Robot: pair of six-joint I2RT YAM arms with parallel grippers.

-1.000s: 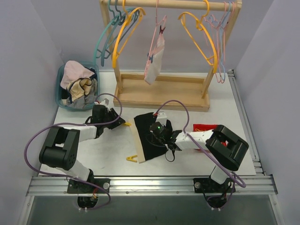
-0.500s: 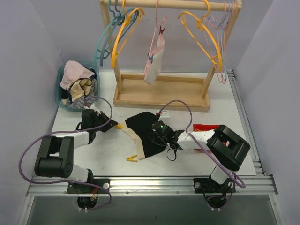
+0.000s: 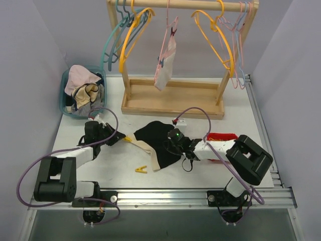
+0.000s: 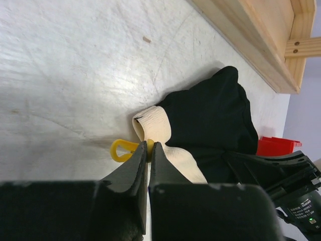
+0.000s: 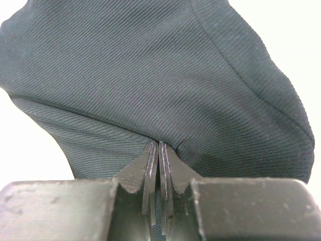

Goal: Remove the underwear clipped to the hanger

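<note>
Fabric first: your black underwear [image 3: 156, 136] is crumpled flat on the table [image 3: 100, 165], mid-table, a bit nearer than the wooden rack [image 3: 170, 103]. It sits right between your two grippers. Your right gripper [image 5: 159, 146] is clenched on a pinch of it at its right edge, the cloth bunching into a little fold where the fingers meet. Your left gripper [image 4: 149, 146] is squeezed tight on the tail of a yellow clip [image 4: 120, 149], which is touching the cream waistband [image 4: 153, 123] at the left end of the garment.

Texture-wise, the black cloth is a fine ribbed knit, soft and rounded at the edges. The waistband is a flat ribbed strip curled over at its end. The clip is smooth plastic with a looped end. A second yellow clip [image 3: 141, 169] lies loose on the near side.

Both arms are stretched low over the table, wrists nearly at the surface, reaching in toward each other from left and right.

The pale underwear [image 3: 165, 68] hangs from a pink hanger [image 3: 169, 25] up on the rack, well apart from both grippers.
</note>
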